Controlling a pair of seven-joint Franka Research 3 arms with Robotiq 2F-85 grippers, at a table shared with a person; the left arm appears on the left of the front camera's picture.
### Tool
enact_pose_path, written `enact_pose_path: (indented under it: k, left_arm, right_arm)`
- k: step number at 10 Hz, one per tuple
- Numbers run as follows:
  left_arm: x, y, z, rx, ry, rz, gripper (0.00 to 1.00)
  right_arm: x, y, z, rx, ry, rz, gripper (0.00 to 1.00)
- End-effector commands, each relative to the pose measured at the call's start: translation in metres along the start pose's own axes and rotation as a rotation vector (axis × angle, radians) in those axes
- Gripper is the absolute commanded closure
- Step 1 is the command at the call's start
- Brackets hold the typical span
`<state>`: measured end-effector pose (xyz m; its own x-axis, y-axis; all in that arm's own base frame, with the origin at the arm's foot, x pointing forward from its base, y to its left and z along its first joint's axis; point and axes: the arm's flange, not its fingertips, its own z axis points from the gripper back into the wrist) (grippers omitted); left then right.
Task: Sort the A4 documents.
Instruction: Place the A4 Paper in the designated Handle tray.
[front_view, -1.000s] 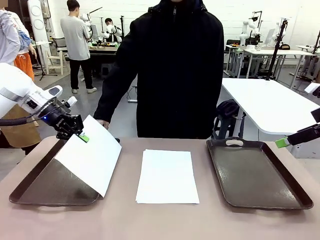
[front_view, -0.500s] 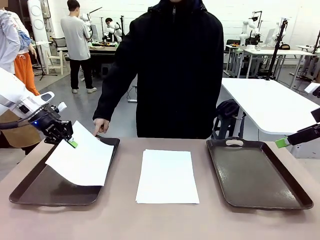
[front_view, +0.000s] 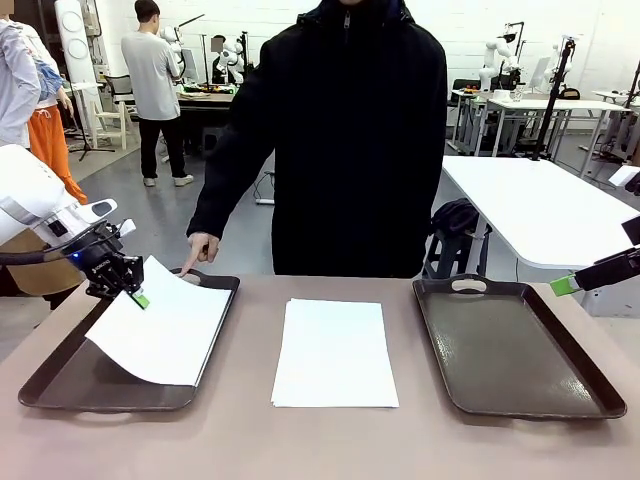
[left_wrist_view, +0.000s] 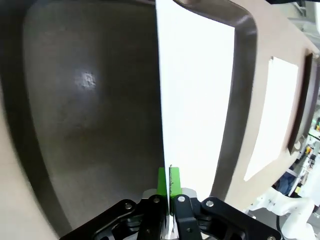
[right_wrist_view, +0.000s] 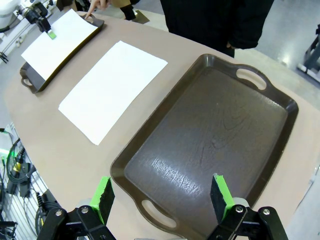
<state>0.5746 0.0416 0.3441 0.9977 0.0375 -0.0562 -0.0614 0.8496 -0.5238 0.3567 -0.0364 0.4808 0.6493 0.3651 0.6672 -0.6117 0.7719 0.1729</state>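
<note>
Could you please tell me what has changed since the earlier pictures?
The left gripper, shut on a paper sheet, moved down and toward the robot's left, lowering the sheet from steeply tilted to nearly flat over the left tray. The middle paper, the right tray and the open right gripper stayed put.
</note>
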Motion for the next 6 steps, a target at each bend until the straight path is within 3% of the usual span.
enact_pose_path:
  k: [1, 6]
  left_arm:
    - [0.008, -0.004, 0.009, 0.102, 0.001, 0.023, 0.99]
    - [0.019, -0.003, -0.01, 0.203, 0.007, -0.005, 0.99]
  right_arm:
    - [-0.001, -0.001, -0.002, 0.016, -0.007, -0.002, 0.0]
    - [-0.001, -0.001, -0.002, 0.016, -0.007, -0.002, 0.0]
